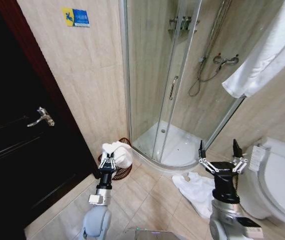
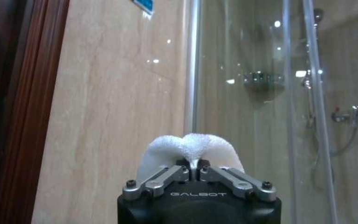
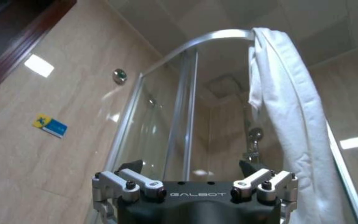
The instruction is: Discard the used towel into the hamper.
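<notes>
Above the hamper (image 1: 120, 167), left gripper (image 1: 107, 163) clamped the towel (image 1: 117, 152), positioned for dropping; right gripper (image 1: 223, 162) idled apart.

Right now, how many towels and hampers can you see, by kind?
White towels: 3, held by left gripper, on the floor, hung over the shower enclosure
Wicker hamper: 1
Total: 4

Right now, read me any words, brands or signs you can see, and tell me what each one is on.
"GALBOT": on the left hand, shut on the towel.
"GALBOT": on the right hand, open.
Wall sign, yellow and blue: text too small to read.
Toilet label: too blurred to read.
</notes>
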{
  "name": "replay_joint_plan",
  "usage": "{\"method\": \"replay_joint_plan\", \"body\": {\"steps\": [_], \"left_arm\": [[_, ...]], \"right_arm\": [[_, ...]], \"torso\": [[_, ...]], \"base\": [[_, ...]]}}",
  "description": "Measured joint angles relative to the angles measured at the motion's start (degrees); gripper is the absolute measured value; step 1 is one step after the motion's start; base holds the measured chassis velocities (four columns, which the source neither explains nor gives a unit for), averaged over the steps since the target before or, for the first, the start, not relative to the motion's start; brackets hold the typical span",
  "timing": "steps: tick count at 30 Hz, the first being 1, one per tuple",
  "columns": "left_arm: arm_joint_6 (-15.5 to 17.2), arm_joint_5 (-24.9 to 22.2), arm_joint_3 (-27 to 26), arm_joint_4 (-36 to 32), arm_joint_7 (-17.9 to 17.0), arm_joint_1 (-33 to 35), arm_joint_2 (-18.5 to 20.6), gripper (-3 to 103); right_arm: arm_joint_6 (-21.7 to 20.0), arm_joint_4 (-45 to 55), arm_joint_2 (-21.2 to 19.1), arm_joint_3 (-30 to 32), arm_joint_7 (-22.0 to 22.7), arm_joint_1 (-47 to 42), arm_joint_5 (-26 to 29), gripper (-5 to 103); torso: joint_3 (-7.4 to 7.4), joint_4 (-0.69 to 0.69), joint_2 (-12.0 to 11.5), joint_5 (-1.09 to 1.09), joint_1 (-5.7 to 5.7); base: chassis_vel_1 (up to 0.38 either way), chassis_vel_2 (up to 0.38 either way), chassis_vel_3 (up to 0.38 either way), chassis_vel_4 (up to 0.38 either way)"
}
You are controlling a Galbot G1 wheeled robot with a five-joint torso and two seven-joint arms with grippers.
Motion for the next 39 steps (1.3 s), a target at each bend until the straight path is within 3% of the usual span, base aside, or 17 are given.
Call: {"method": "replay_joint_plan", "body": {"steps": [25, 35, 39], "left_arm": [[-0.30, -2.96, 0.89, -0.33, -0.16, -0.83, -0.99, 4], [2.03, -8.77, 0.75, 5.63, 0.42, -6.98, 0.53, 4], [3.59, -12.37, 0.39, 9.18, 0.77, -12.40, 3.49, 4]], "right_arm": [[0.91, 1.06, 0.04, 0.21, -0.74, -0.21, 1.29, 100], [3.11, 0.52, -0.07, 0.34, -3.41, 0.03, 2.39, 100], [3.29, -0.69, 0.20, 0.54, -3.59, -0.61, 1.34, 100]], "torso": [[0.00, 0.00, 0.00, 0.00, 0.01], [0.01, 0.00, 0.00, -0.01, 0.02], [0.00, 0.02, 0.01, -0.02, -0.02]], "base": [[-0.088, 0.089, 0.092, -0.097], [-0.035, 0.034, 0.045, -0.039], [0.000, 0.000, 0.000, 0.000]]}}
